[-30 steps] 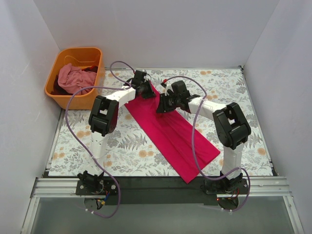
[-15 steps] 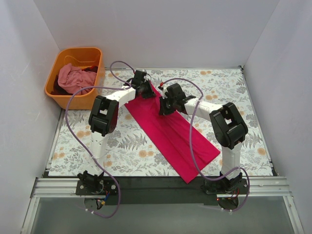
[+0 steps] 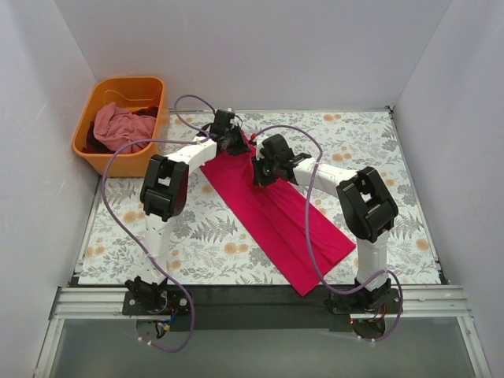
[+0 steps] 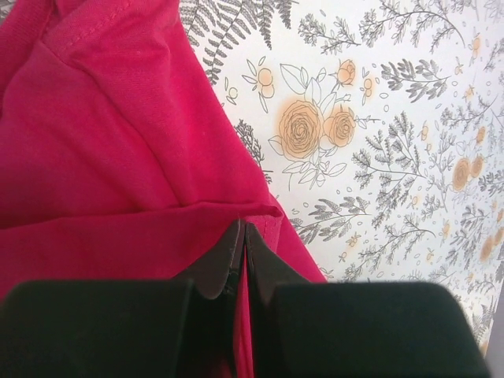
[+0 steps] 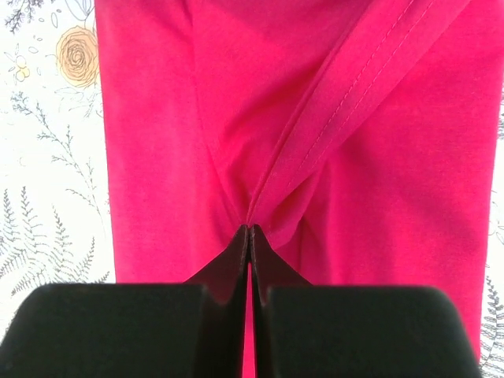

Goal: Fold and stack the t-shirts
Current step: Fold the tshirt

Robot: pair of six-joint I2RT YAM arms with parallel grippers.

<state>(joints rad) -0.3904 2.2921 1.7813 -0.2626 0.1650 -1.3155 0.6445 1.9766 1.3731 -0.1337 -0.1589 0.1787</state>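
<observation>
A vivid crimson-pink t-shirt (image 3: 279, 216) lies folded into a long strip running diagonally from the table's far middle to the near right. My left gripper (image 3: 233, 144) is shut on the strip's right edge near its far end; in the left wrist view the cloth (image 4: 118, 165) is pinched between the closed tips (image 4: 242, 230). My right gripper (image 3: 260, 175) is shut on the middle of the strip's width; in the right wrist view the hem (image 5: 315, 126) gathers into its closed tips (image 5: 249, 230). A paler dusty pink t-shirt (image 3: 118, 126) lies crumpled in the orange basket (image 3: 89, 153).
The orange basket stands at the far left corner, beside the left wall. White walls enclose the floral table cover (image 3: 197, 236) on three sides. A black rail (image 3: 252, 303) runs along the near edge by the arm bases.
The left gripper has risen slightly. The right gripper has stayed about where it was.
</observation>
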